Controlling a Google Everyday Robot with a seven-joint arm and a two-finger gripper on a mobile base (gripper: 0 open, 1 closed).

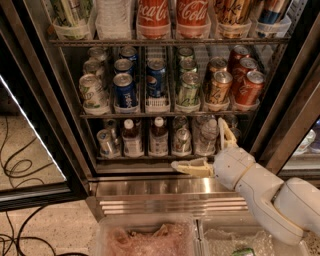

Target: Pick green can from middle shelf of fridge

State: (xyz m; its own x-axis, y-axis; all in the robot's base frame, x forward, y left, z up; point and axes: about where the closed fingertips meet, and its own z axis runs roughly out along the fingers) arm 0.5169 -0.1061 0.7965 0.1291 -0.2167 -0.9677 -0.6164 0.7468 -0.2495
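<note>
The green can stands at the front of its lane on the middle shelf of the fridge, with more green cans behind it. Blue Pepsi cans stand to its left and orange cans and red cans to its right. My gripper is open and empty, below and slightly right of the green can, in front of the bottom shelf. One finger points left and the other points up.
Pale whitish-green cans fill the left lane. Coca-Cola cans stand on the rack above and small bottles on the rack below. The glass door is open at left. Clear bins sit below and cables lie on the floor.
</note>
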